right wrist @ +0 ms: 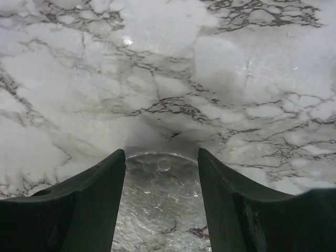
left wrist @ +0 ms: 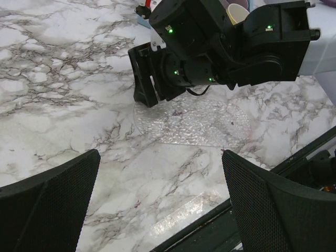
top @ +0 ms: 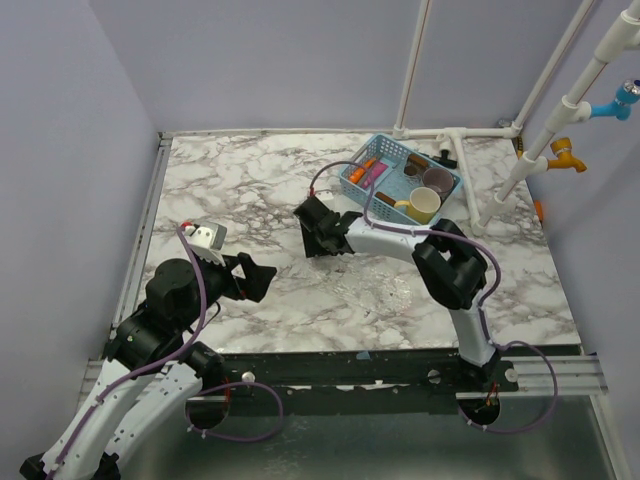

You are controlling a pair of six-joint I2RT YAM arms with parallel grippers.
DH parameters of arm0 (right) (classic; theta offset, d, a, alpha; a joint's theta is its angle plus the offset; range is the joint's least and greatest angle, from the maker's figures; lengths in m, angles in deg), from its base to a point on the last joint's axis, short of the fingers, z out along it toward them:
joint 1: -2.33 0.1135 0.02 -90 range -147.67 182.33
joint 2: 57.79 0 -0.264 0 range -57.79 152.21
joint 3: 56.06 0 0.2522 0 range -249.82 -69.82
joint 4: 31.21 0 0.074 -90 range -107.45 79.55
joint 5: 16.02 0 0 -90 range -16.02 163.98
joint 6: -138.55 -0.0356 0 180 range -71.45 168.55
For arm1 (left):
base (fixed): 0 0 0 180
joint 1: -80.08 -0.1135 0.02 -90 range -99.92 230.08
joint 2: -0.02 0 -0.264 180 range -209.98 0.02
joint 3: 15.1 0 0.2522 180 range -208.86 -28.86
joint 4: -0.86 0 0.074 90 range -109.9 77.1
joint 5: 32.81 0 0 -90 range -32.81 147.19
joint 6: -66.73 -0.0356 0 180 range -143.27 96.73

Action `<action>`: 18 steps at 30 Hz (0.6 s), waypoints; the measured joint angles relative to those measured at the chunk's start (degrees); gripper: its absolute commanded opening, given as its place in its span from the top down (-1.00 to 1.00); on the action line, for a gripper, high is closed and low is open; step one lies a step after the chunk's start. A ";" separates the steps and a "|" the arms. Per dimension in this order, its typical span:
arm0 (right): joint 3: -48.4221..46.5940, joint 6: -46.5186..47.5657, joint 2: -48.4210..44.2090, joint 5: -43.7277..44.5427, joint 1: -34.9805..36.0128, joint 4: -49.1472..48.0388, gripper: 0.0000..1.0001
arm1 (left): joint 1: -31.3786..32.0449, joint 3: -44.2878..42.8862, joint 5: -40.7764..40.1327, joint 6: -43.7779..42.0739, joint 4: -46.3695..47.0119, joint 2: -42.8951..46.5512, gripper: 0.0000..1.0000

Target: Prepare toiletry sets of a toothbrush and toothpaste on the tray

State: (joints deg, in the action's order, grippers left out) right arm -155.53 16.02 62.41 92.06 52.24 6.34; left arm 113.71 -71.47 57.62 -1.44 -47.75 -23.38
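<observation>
Right wrist view — clear tray (right wrist: 160,210) faint, cut off between the parted right hand (right wrist: 160,153); left hand (left wrist: 160,155) wide apart.

Pale lavender walls (top: 270,60) on three sides. White marble-pattern desk (top: 250,190), grey veins. White pipe frame (top: 412,70) far right, with blue tap (top: 612,106) and orange tap (top: 566,155).

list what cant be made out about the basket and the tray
basket contents: top view, too small to name; left wrist view, right arm hides them
clear tray: left wrist view, far rim behind the right pincer; right wrist view, cut by bottom edge and fingers
</observation>
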 measured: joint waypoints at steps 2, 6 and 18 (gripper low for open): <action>0.74 1.01 -0.46 -0.74 0.63 -0.70 -0.21 | 0.00 0.00 -0.02 0.00 0.00 0.04 -0.97; 2.80 3.13 -1.70 -3.23 1.88 -2.56 -0.22 | -0.02 0.00 -0.02 0.00 0.00 0.11 -0.97; 8.98 6.54 -5.60 -7.65 6.49 -6.32 -0.24 | -0.02 0.00 -0.28 0.00 -0.02 0.50 -0.98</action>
State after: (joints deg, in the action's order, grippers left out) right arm -146.55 22.55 56.82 84.41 58.73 0.02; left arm 113.69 -71.47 57.34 -1.44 -47.77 -22.88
